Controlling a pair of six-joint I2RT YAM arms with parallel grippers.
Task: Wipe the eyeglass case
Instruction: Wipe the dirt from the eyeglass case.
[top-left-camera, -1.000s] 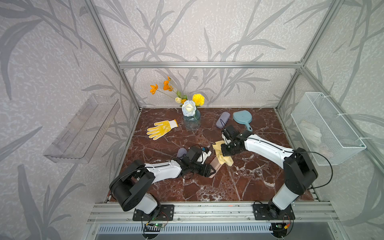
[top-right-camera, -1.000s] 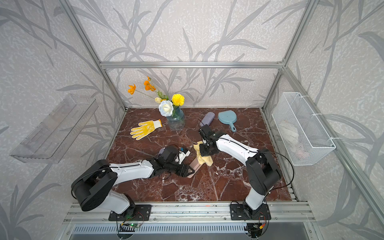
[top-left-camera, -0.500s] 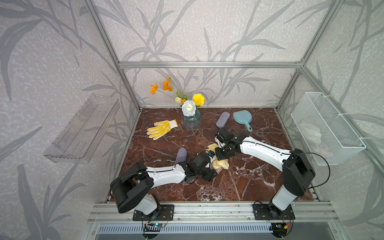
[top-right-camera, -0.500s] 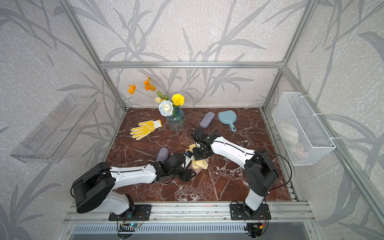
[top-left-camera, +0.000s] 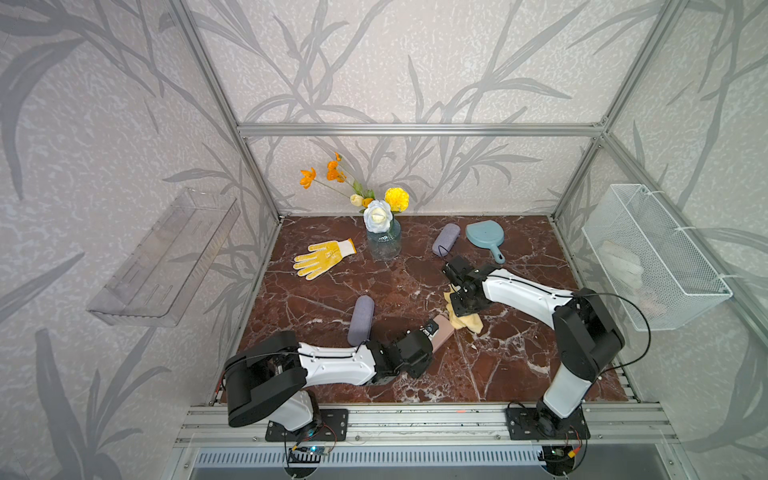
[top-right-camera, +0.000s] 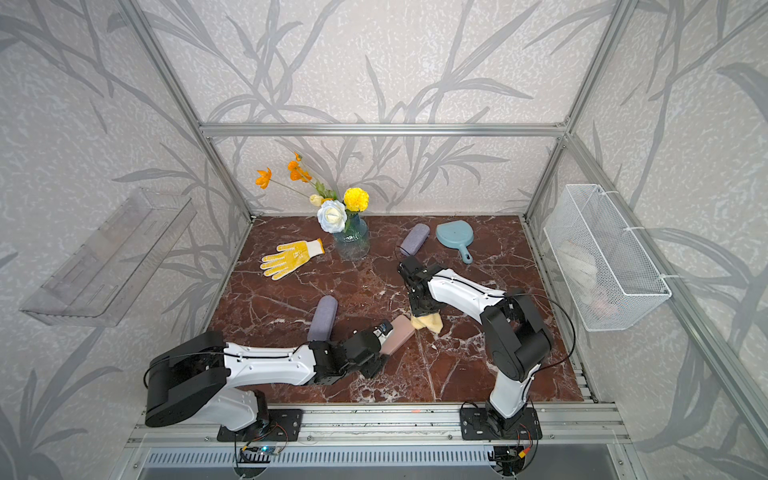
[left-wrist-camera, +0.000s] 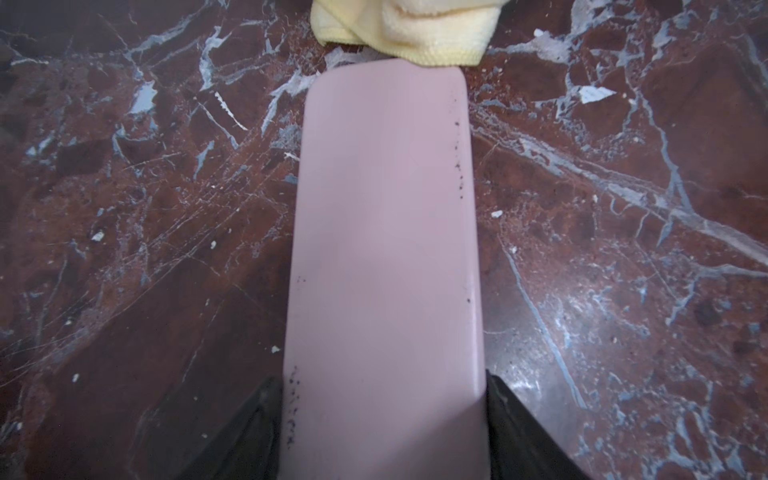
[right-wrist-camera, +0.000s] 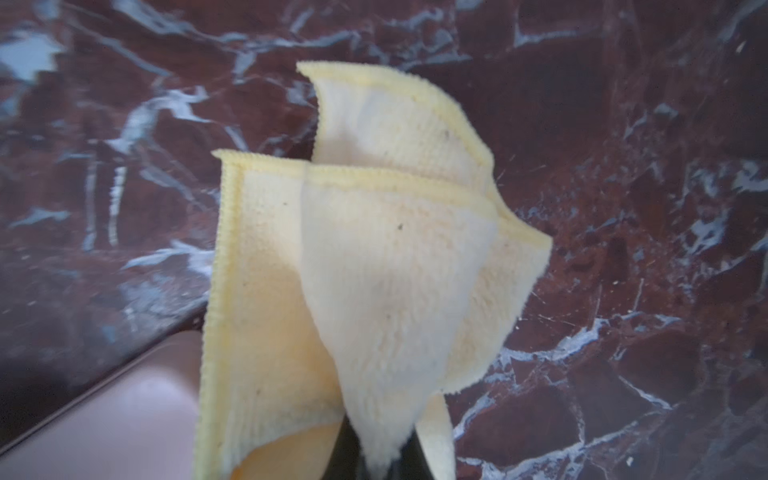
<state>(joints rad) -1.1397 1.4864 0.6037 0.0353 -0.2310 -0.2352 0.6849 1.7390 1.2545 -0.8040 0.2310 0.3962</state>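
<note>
- Eyeglass case, pink and oblong, lay near the front middle of the marble table, clamped at its near end between the jaws of the left gripper, which pressed its two long sides.
- Whether the case's far end rested on the table or was raised a little, I could not tell.
- Right gripper was closed on a bunched yellow cloth, which hung down from its fingertips.
- In the left wrist view the cloth's hem met the far end of the case, so the wiping looked to be under way, with the cloth at one end of a stroke.
- Dark specks showed along one long edge and near the gripped corner, so the job seemed unfinished.
- The next move probably called for drawing the cloth along the lid toward the left jaws, leaning on that speckled edge, while the left grip held firm.
- The left fingers covered the near end, so that patch would be hard to reach without regripping.
- A grey-purple case lay just beside the left arm, and a second one sat near the blue hand mirror at the back.
- The yellow glove and flower vase stood well apart from the work.
- Nothing lay between cloth and case.
</note>
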